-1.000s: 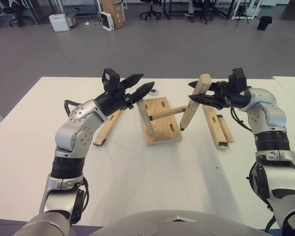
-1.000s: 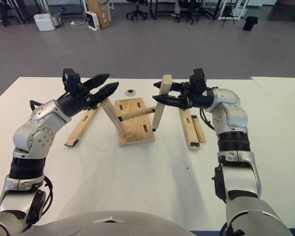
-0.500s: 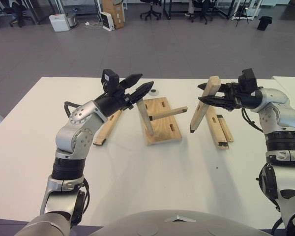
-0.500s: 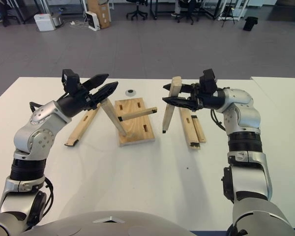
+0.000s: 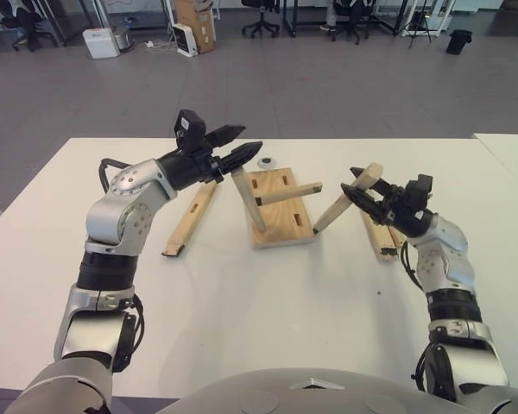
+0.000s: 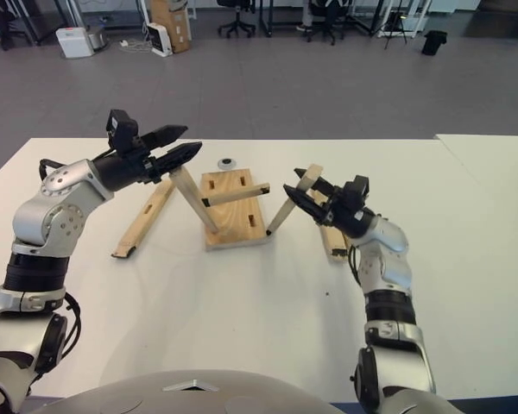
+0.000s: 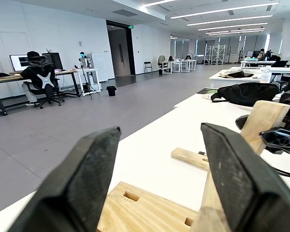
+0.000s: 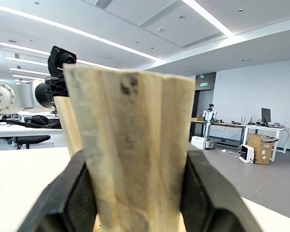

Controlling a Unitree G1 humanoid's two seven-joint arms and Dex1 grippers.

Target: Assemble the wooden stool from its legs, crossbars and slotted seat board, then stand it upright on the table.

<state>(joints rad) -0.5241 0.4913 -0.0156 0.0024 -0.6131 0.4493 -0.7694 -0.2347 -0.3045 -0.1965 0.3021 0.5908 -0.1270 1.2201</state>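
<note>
- Seat board (image 5: 278, 226) lay flat mid-table (image 5: 242, 302), slots facing up.
- Standing leg (image 5: 250, 203) rose off the board's near-left part, tilted, its top leaning to the far left.
- Crossbar (image 5: 292, 193) stuck out of that leg about halfway up and pointed right. Its free end hung over the board's far-right corner.
- Left gripper (image 5: 246, 140) sat at the standing leg's top end with its fingers (image 7: 77, 193) partly open and nothing clamped. The leg top was just under them; contact could not be told.
- Right gripper (image 5: 349, 181) was closed tight on the held leg (image 5: 332, 212). The right wrist view showed a finger (image 8: 67, 193) pressed on each side of the wood.
- The held leg slanted, upper end in the gripper on the right. Its lower end was down by the board's right edge, just beside it.
- Long wooden part (image 5: 190, 217) lay on the table left of the board, apart from it.
- More wooden parts (image 5: 382, 241) lay on the right, partly hidden behind the right gripper.
- Small round item (image 5: 266, 161) sat on the table just beyond the board's far edge; too small to identify.
</note>
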